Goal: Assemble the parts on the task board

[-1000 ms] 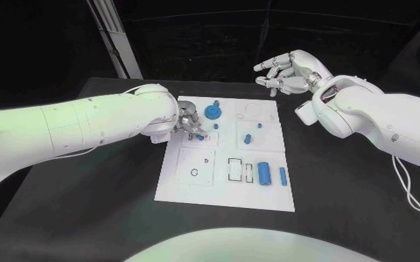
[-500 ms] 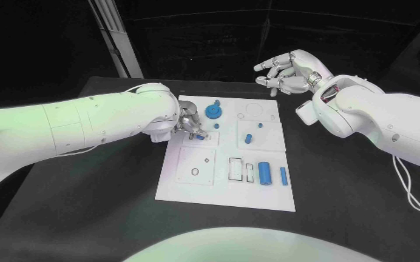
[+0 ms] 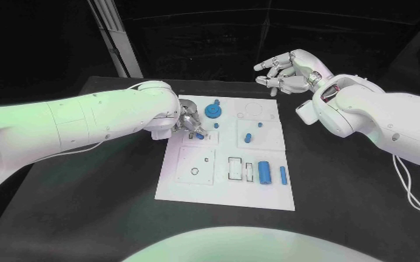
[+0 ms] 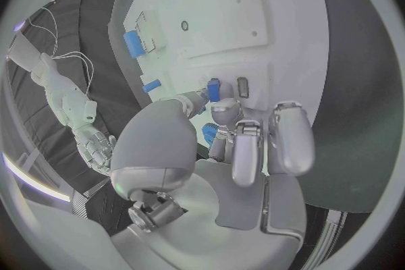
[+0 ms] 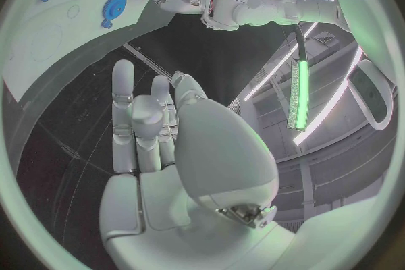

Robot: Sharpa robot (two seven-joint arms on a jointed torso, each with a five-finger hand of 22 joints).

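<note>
Left hand (image 3: 188,124): seen in the head view low over the left edge of the white board (image 3: 197,192), fingers bunched around a small blue peg (image 3: 199,134). In the left wrist view the same hand (image 4: 245,142) was shown more plainly: the peg (image 4: 213,89) was pinched between the fingertips, its end set against the board (image 4: 253,7) just beside a small slot. A second blue piece (image 4: 208,133) was glimpsed under the fingers in that view; what it was could not be told.

Right hand (image 3: 289,73): held up well clear of the table, beyond the board's far right corner. Fingers were curled loosely inward, apart from one another, with nothing between them. In the right wrist view the hand (image 5: 148,125) was seen from behind, fingers raised and empty.

Parts recorded on the board in the head view: a round blue gear (image 3: 213,111) near the far edge; a short blue pin (image 3: 247,138) in the middle; a blue cylinder (image 3: 264,173) and a slim blue bar (image 3: 283,176) lying side by side towards the near right.

Surface: a black table (image 3: 350,195), the board lying in its middle. Room: dark, with a pale slanted post (image 3: 109,25) behind the table at the left. A glowing green strip (image 5: 297,94) was recorded in the right wrist view.
</note>
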